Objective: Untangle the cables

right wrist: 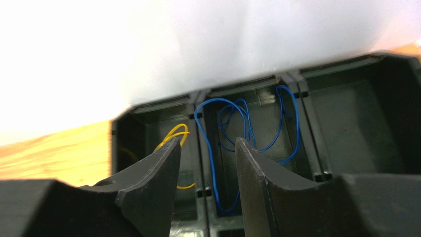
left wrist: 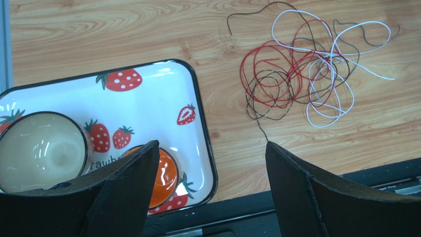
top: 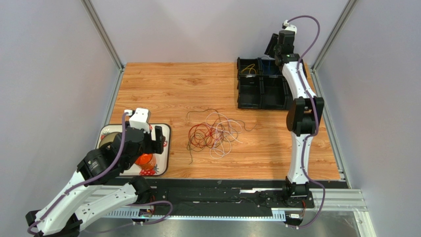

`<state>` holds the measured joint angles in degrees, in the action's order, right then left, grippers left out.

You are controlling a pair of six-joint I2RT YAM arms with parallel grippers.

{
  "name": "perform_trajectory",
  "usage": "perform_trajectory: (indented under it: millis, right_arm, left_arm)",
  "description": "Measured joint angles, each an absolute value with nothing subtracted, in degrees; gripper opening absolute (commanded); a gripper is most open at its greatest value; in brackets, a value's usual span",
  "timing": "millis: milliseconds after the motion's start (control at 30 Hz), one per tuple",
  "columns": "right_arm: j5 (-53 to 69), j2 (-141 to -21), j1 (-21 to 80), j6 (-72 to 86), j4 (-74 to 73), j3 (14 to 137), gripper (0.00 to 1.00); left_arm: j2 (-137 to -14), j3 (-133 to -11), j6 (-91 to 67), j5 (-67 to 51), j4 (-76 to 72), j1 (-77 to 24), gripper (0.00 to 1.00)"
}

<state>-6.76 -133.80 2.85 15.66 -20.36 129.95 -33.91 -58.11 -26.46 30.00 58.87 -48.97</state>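
left gripper (left wrist: pixel 212 148), right gripper (right wrist: pixel 207 143), both spread, one cable tangle (left wrist: pixel 291 74), one tray (left wrist: pixel 158 91)

The worktop (top: pixel 173 84) is smooth wood-grain board with a low sheen, and the cables (left wrist: pixel 301 64) at its middle look like thin plastic-coated wire. At its near left corner the tray (left wrist: pixel 153 106), cream bowl (left wrist: pixel 42 150) and orange bowl (left wrist: pixel 165 175) are glossy and reflective. The bin (right wrist: pixel 346 123) at the far right corner is dull black plastic; the left fingers (left wrist: pixel 123 192) and right fingers (right wrist: pixel 148 187) are matt black, grainy.
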Motion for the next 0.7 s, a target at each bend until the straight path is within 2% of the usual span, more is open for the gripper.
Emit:
perform_trajectory:
  millis: [100, 367, 700]
  right_arm:
    - [-6.5, -128.2, 3.4, 16.2, -21.1, 126.7, 0.48]
    - [-4.9, -108.3, 6.9, 18.9, -23.8, 108.2, 0.47]
    - [3.3, -92.1, 12.7, 20.3, -29.5, 84.6, 0.50]
  left_arm:
    - [-33.9, -58.1, -26.5, 29.8, 58.9, -49.0, 0.87]
    - [-33.9, -58.0, -26.4, 29.4, 58.8, -49.0, 0.87]
    - [-35.6, -58.0, -26.2, 28.8, 58.8, -49.0, 0.87]
